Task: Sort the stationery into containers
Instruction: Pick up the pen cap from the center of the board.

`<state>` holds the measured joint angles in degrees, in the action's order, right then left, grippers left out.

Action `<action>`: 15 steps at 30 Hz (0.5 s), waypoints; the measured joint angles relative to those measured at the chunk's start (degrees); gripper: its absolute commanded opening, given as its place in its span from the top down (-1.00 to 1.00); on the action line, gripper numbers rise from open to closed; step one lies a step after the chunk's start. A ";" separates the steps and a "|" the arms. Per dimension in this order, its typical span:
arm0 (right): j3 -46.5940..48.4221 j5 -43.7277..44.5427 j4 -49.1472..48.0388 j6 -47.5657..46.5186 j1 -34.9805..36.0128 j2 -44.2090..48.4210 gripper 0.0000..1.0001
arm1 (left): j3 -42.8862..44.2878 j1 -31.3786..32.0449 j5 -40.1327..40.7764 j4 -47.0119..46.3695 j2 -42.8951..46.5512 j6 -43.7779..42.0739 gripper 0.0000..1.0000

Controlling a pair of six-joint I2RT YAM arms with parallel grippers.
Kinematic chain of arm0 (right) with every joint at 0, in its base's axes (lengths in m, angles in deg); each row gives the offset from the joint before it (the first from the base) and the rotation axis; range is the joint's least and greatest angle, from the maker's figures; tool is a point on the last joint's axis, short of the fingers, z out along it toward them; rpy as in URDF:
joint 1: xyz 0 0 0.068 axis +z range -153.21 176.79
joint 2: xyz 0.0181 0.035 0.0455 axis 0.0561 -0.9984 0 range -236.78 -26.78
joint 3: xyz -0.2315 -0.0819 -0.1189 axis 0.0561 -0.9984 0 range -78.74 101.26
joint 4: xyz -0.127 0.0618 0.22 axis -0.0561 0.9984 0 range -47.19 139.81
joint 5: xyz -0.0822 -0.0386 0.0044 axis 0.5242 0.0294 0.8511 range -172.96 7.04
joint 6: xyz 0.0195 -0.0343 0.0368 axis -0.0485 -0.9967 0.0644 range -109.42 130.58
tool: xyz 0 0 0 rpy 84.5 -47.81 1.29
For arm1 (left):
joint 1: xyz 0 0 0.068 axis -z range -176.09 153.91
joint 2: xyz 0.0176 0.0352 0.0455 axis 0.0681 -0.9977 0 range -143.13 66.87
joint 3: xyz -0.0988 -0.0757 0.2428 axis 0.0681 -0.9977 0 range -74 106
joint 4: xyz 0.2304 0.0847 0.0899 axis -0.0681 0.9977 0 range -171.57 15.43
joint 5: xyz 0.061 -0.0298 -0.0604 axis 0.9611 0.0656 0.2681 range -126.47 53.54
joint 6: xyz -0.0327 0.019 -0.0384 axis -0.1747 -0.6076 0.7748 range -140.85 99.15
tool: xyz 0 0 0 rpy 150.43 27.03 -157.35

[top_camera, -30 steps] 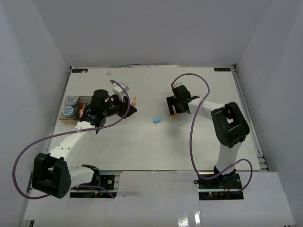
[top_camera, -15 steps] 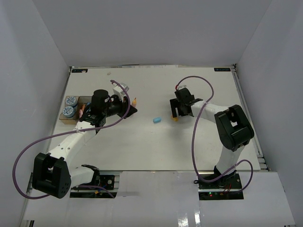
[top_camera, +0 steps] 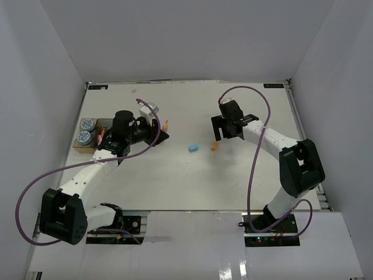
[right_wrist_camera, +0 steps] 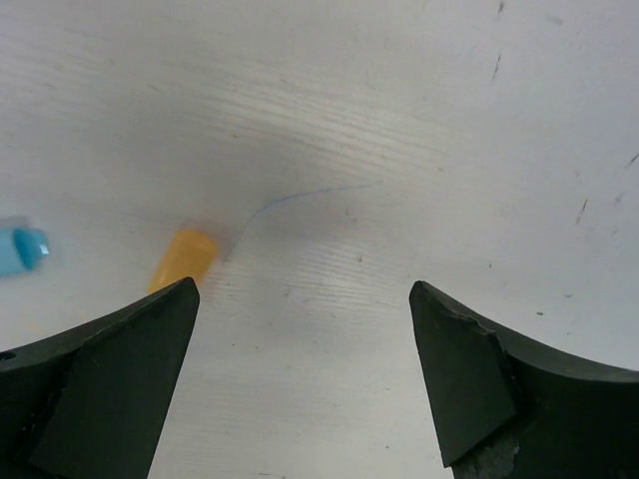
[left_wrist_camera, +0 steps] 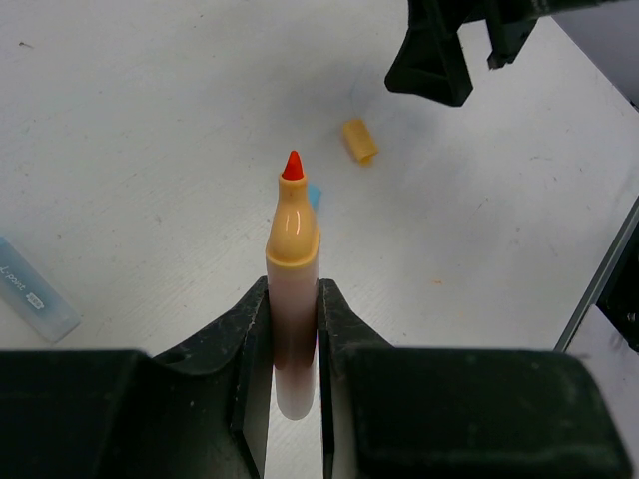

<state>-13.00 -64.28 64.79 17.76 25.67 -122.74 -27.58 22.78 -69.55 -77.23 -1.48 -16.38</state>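
Note:
My left gripper [left_wrist_camera: 294, 299] [top_camera: 158, 134] is shut on an uncapped orange marker [left_wrist_camera: 293, 239], whose red tip [top_camera: 165, 124] points away from the wrist. An orange cap [top_camera: 214, 145] [left_wrist_camera: 359, 140] [right_wrist_camera: 183, 257] lies on the table just past the left fingertip of my open right gripper [right_wrist_camera: 302, 289] [top_camera: 220, 135], which has nothing between its fingers. A blue cap [top_camera: 193, 148] [right_wrist_camera: 20, 247] lies a little to the left of it. At the far left, a tan container [top_camera: 78, 146] holds two blue-and-white rolls [top_camera: 86, 130]. The other containers are hidden under my left arm.
A pale blue pen [left_wrist_camera: 30, 289] lies on the table to the left of the held marker. White walls close in the table on three sides. The right arm's purple cable [top_camera: 256, 105] loops above the table.
The right gripper has drawn back up and to the right, uncovering the orange cap, and that arm's elbow has swung right. The left arm and its marker have not moved.

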 measured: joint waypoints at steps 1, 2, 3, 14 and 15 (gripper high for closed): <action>1.14 -0.81 0.70 -0.11 0.00 0.92 -0.85 | 0.00 0.00 0.00 0.00 0.00 0.00 0.88; 2.34 -1.51 1.42 -0.11 0.00 1.81 -0.85 | 0.00 0.00 -0.02 0.00 0.00 0.00 0.88; 3.78 -2.36 2.27 -0.04 0.07 2.40 -0.85 | 0.00 0.00 -0.02 0.00 -0.02 0.00 0.88; 8.61 -6.84 6.71 14.32 2.14 -1.46 -0.76 | 0.00 0.00 -0.28 0.00 0.00 0.02 0.87; 8.57 -6.88 6.75 16.04 2.34 -2.27 -0.76 | 0.00 0.00 -0.39 0.00 0.00 0.02 0.87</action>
<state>-4.44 -71.17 71.54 33.80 28.01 -125.01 -27.58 22.78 -69.94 -77.23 -1.48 -16.36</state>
